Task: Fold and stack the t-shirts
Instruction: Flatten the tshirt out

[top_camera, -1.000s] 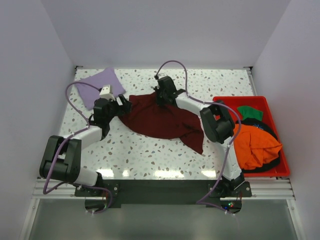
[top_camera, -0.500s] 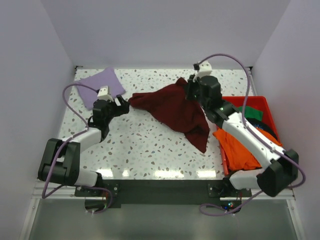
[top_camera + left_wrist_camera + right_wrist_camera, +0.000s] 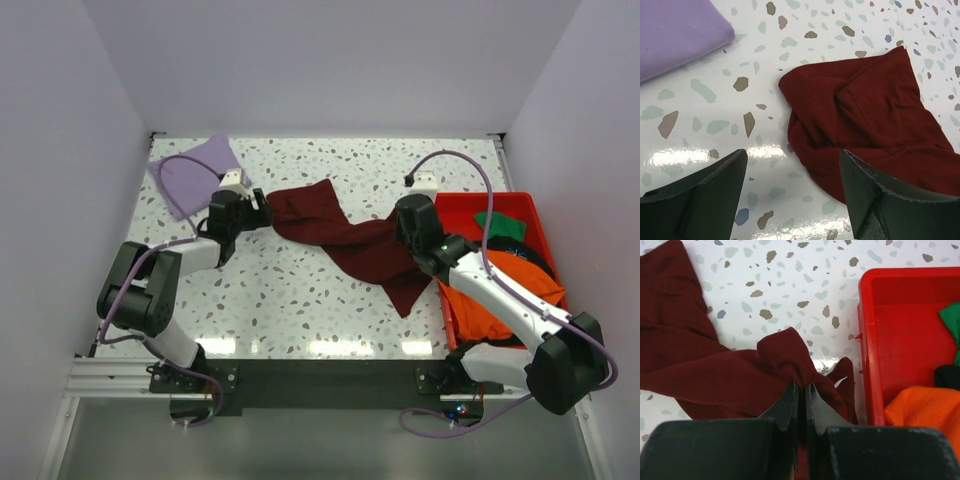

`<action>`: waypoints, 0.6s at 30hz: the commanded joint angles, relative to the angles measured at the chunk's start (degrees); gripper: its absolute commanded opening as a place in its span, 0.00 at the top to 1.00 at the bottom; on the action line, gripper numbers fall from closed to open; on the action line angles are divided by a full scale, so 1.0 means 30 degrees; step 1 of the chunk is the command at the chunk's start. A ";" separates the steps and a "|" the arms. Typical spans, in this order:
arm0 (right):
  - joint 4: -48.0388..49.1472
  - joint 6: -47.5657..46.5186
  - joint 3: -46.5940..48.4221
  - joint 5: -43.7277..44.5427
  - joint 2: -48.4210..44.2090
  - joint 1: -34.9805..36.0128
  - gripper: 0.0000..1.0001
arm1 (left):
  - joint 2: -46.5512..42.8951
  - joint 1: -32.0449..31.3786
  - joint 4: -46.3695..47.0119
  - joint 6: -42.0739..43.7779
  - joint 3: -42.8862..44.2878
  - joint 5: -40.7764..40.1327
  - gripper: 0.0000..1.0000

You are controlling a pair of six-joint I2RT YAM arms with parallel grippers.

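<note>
The dark maroon t-shirt (image 3: 340, 225) lies bunched in a long band across the table's middle. My right gripper (image 3: 407, 228) is shut on a pinched fold of it (image 3: 790, 352) next to the red bin; a small patch of table shows through a gap in the cloth beside the fingers. My left gripper (image 3: 258, 209) is open and empty at the shirt's left end (image 3: 860, 110), its right finger (image 3: 880, 200) over the cloth's edge. The folded lavender t-shirt (image 3: 190, 170) lies at the far left, and it also shows in the left wrist view (image 3: 675, 35).
The red bin (image 3: 470, 198) stands at the right and holds orange (image 3: 500, 295), green (image 3: 500, 224) and black (image 3: 535, 258) tees. Its wall (image 3: 872, 340) is just right of my right gripper. Side walls close in the table.
My right gripper has swung from the far middle toward the near right beside the bin, dragging the maroon shirt into a band. The left gripper has shifted slightly right and stands open at the shirt's left end.
</note>
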 commanded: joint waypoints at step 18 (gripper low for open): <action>0.2075 0.0387 -0.0712 -0.0483 0.0308 0.0030 1.00 | 0.3300 -0.0651 0.0416 -0.0263 0.1963 0.4634 0.24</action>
